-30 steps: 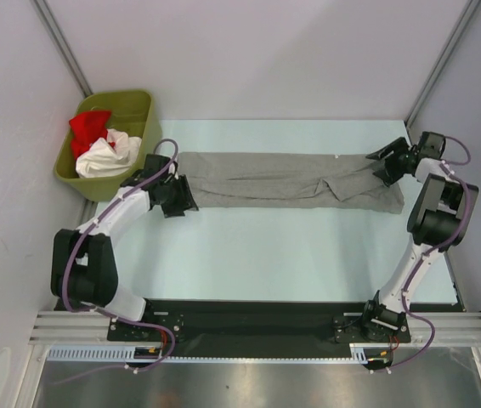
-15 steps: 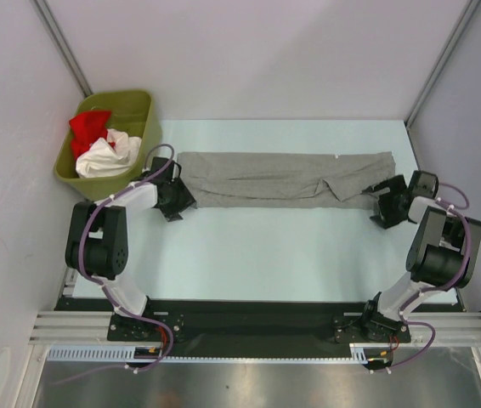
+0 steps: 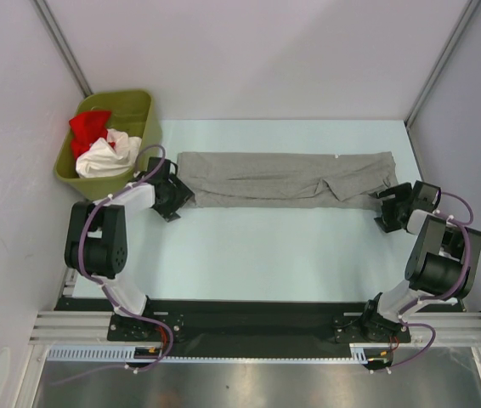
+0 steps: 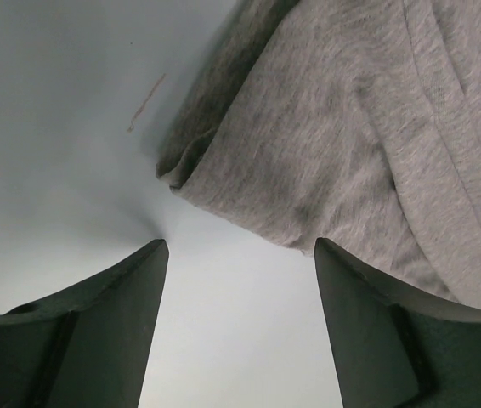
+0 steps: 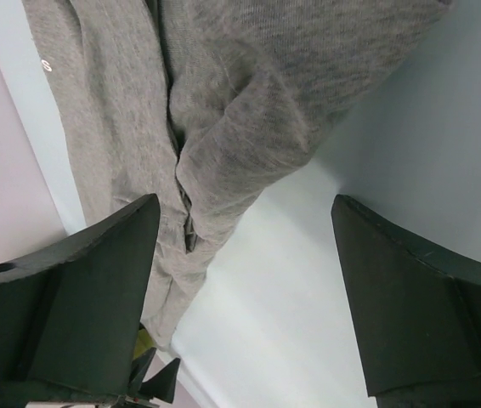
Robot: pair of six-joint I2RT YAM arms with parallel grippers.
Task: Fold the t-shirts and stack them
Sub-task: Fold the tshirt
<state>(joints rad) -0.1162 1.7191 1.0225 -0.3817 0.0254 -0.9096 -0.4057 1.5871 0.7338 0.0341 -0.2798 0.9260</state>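
Grey jersey, light and limp: the grey t-shirt [image 3: 283,178] lies folded into a long band on the surface [image 3: 266,255], stretched between my two end effectors. Out past the left one, the bin [image 3: 145,119] holds a crumpled white t-shirt [image 3: 104,157] and red t-shirt [image 3: 87,127]. The left end effector [image 4: 236,255] stands spread and empty, with the band's rolled corner just ahead of its fingertips. The right end effector [image 5: 245,212] is spread and empty too, a puckered fold just ahead of it. I judge the cloth will sag and shed its folds if lifted at one point, so I'd pinch through every layer at both short ends.
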